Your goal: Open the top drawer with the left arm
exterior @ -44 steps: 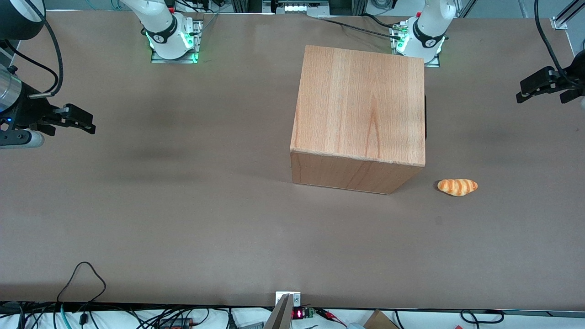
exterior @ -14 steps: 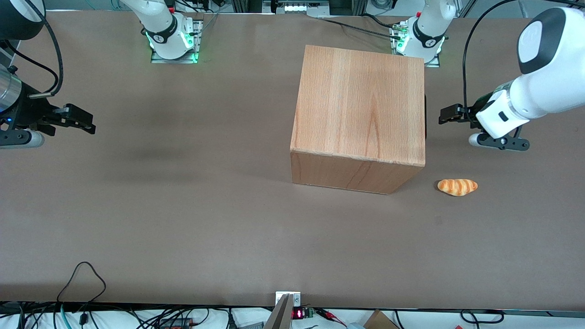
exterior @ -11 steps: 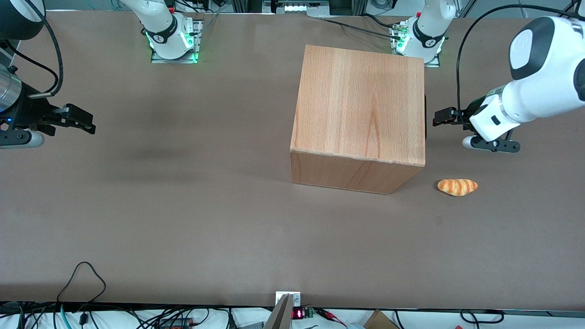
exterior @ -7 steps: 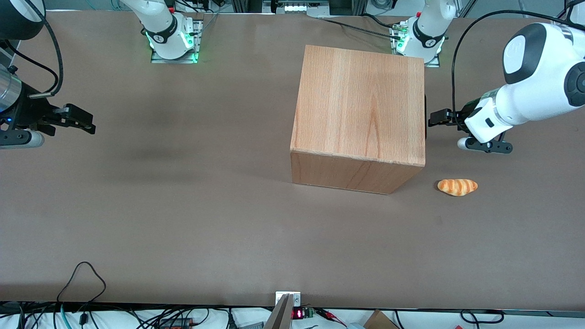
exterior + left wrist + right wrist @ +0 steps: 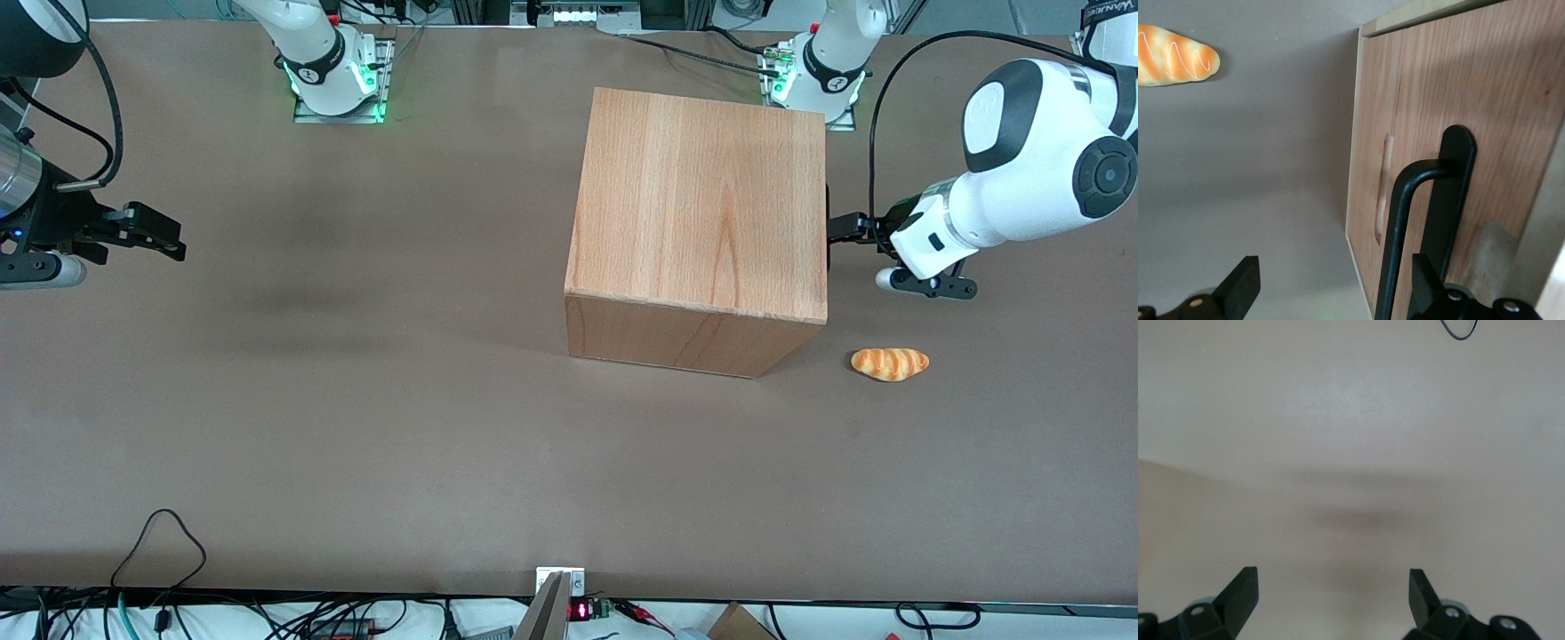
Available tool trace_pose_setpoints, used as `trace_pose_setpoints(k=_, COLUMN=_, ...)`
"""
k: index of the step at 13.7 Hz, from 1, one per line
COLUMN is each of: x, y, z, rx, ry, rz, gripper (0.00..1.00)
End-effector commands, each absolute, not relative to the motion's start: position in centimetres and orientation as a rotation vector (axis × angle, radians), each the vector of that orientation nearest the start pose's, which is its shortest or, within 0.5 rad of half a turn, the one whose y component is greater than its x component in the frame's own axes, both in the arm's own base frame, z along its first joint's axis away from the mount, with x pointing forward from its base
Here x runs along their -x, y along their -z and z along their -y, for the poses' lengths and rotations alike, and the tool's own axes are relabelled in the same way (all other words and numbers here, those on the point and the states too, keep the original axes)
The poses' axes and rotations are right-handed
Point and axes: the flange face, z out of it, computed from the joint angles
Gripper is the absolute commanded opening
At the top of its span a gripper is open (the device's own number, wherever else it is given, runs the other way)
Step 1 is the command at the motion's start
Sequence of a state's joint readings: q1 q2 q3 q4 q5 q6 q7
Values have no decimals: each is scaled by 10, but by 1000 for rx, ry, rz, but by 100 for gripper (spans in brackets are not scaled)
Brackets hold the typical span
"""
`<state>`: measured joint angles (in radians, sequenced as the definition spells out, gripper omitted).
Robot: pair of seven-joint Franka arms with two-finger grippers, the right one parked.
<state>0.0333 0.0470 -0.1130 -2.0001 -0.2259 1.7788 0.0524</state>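
Over 3.2 s the left arm [image 5: 1022, 196] swung in from the table's edge toward the cabinet [image 5: 702, 204]. Its gripper [image 5: 845, 228] stood spread wide, holding nothing, at the handle [image 5: 1451, 213] of the top drawer [image 5: 1458, 133], apparently shut.

The cabinet [image 5: 698, 222] is light reddish wood with darker grain streaks. Its top drawer [image 5: 1458, 100] front is the same wood and carries a black handle [image 5: 1431, 200]. The left arm [image 5: 1031, 178] is glossy white with black caps; its gripper [image 5: 840, 228], at the drawer front, is black. The bread roll [image 5: 890, 364] is golden orange with pale stripes. The table [image 5: 356, 400] is dull brown.
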Motion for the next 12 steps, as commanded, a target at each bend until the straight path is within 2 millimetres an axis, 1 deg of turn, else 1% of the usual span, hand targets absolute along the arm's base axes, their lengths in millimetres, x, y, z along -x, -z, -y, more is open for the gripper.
trace_pose_setpoints(k=1, x=-529, y=-410, z=62, rx=3355, ry=-454, rz=-119, gripper=100)
trace_pose_setpoints(k=5, x=-530, y=-399, z=63, rx=3358, ry=-481, rz=-115, gripper=100)
trace_pose_setpoints(k=7, x=-530, y=-398, z=64, rx=3358, ry=-478, rz=-119, gripper=100)
trace_pose_setpoints(k=12, x=-531, y=-396, z=58, rx=3355, ry=-477, rz=-114, gripper=100)
